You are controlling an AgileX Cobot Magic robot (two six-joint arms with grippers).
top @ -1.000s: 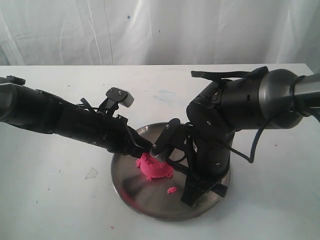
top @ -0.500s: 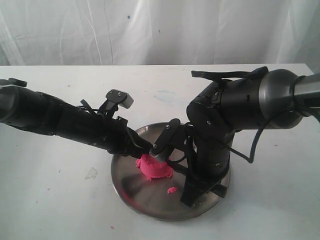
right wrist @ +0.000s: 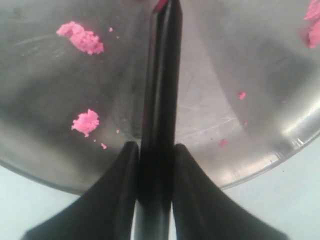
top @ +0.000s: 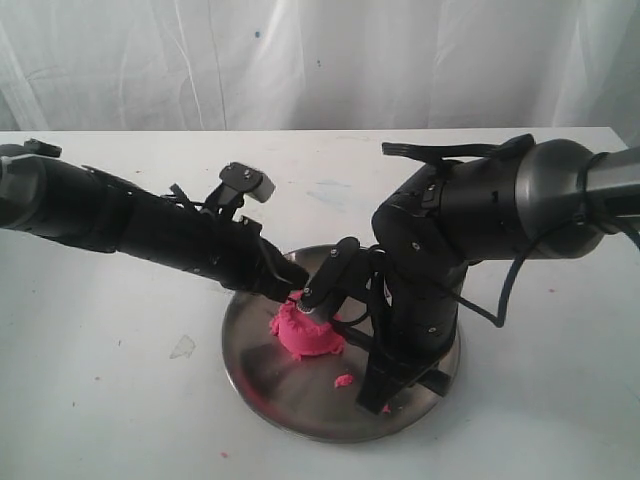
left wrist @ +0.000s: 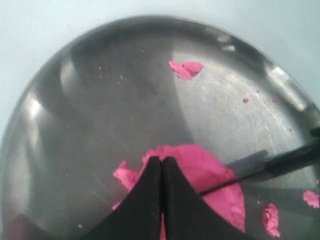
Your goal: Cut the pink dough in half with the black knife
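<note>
- The pink dough (top: 308,333) lies in one ragged-rimmed lump. The left jaws are closed on nothing, their fingertips (left wrist: 150,180) pressed flat together. The joined tip sits on the dough's top, toward its far-left side.
- The right jaws are clamped on the black knife (right wrist: 160,75). The fingers (right wrist: 117,180) hug its thick handle end from both sides, and the knife runs straight out from them over the plate.
- In the left wrist view the knife's thin blade lies across the dough's upper surface, with the thicker part clear of the lump. How deep the edge sits in the dough cannot be told.
- The dough rests on a round steel plate (top: 250,375), a little left of the plate's middle.
- Pink crumbs (top: 343,380) lie loose on the bare metal. One sits near and right of the dough, apart from it, and the right wrist view shows more on both sides of the knife.
- The left arm (top: 150,235) reaches in low from the left. The right arm (top: 470,215) bends down over the plate's right side, with its lower end close to the near-right rim.
- The plate stands on a white counter (top: 120,400), with a white curtain (top: 300,60) hanging behind the far edge.
</note>
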